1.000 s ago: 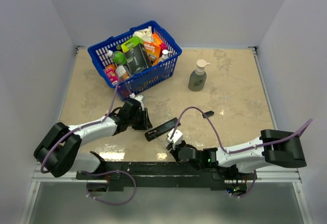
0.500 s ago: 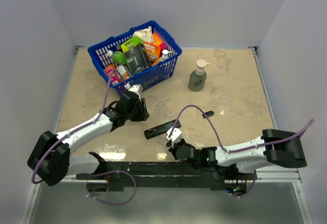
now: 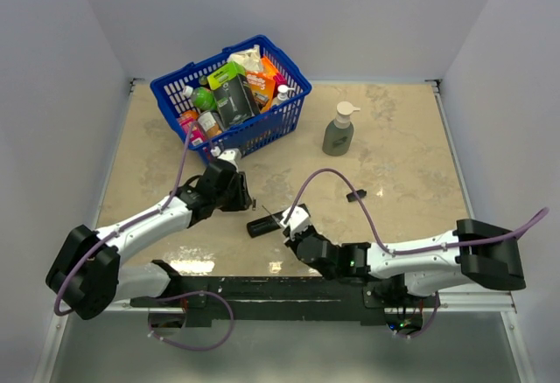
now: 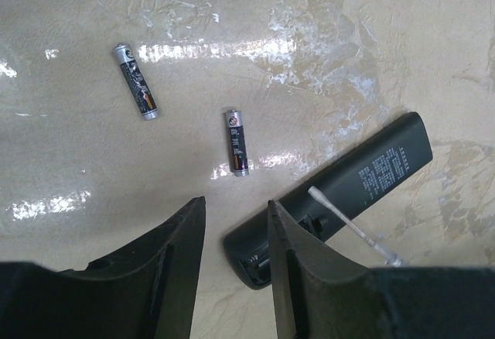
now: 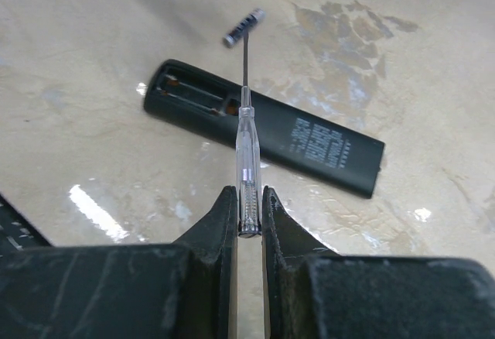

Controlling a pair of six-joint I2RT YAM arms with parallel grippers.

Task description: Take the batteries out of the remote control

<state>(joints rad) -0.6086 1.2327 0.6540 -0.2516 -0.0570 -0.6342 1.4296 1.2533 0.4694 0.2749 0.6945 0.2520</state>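
Beige marbled counter (image 3: 394,156) bears the remote control (image 4: 363,176) slot-side up, with both batteries (image 4: 237,142) lying loose near it — the left tool (image 4: 234,211) hovers with jaws apart, the right tool (image 5: 247,200) clamped on a clear-handled screwdriver (image 5: 245,145).

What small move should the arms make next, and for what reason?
Probably lift the right gripper, shut on the thin probe, clear of the remote control. Its slot looks empty, the two batteries lie on the table apart from it, and the open left gripper holds nothing.
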